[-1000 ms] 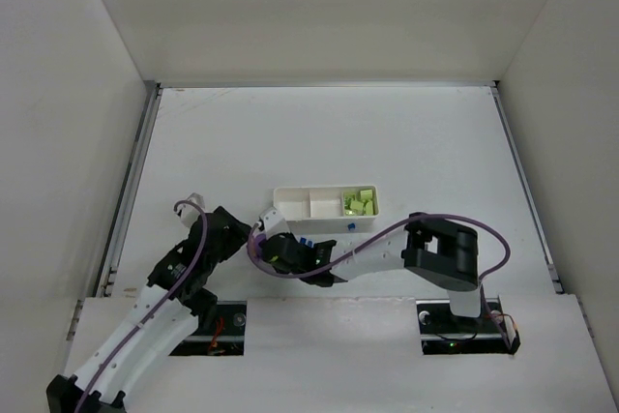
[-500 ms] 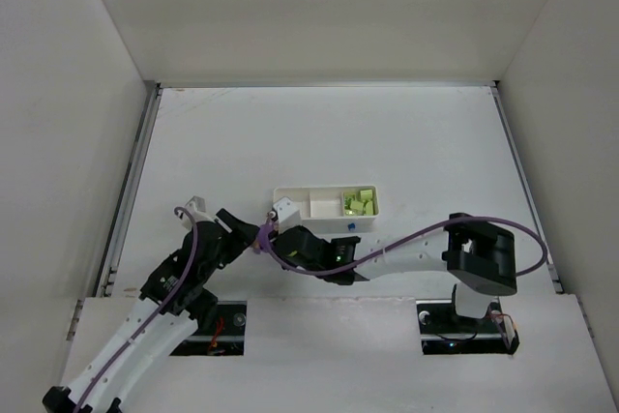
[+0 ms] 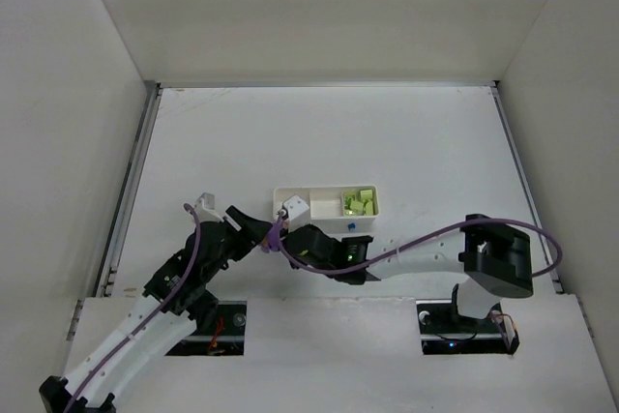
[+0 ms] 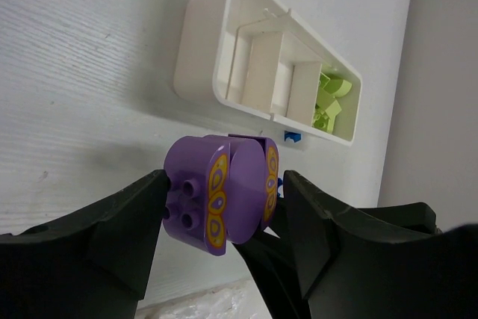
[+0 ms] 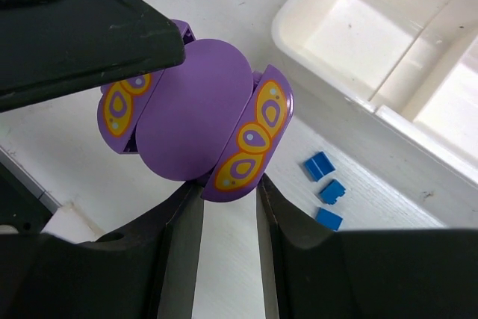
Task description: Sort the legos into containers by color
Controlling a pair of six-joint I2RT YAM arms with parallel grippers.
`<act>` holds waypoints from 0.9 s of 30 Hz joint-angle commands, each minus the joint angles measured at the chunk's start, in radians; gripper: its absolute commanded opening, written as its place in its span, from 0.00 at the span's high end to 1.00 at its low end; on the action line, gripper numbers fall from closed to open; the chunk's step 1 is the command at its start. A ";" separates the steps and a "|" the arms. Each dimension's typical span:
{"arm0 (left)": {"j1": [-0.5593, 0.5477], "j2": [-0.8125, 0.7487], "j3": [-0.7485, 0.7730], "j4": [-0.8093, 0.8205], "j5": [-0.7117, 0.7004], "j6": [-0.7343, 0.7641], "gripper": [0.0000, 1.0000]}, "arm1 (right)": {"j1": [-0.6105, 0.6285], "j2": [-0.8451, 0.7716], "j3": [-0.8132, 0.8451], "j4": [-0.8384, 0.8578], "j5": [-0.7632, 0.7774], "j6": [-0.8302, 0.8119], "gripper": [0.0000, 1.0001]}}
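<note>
A chunky purple-and-orange piece hangs in the air in front of the white three-compartment tray. My right gripper is shut on its lower edge. My left gripper is open and straddles the piece: one finger touches its studded side, the other stands a sliver off. In the top view the two grippers meet just left of the tray. Yellow-green pieces lie in the tray's right compartment. Three small blue bricks lie on the table by the tray's near wall.
The tray shows its left and middle compartments without bricks in the left wrist view, with green pieces at its far end. A blue brick lies beside it. White walls enclose the table on three sides.
My right arm has risen, lifting the purple piece at the tray's front. My left gripper has moved right and up to meet it.
</note>
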 commanded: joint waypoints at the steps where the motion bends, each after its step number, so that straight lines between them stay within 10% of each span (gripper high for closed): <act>1: -0.012 0.016 -0.005 0.085 0.034 -0.018 0.40 | -0.012 -0.073 -0.004 0.065 -0.006 0.027 0.69; 27: 0.051 0.069 0.018 0.149 0.050 0.026 0.40 | -0.021 -0.061 -0.046 0.073 -0.017 0.056 0.69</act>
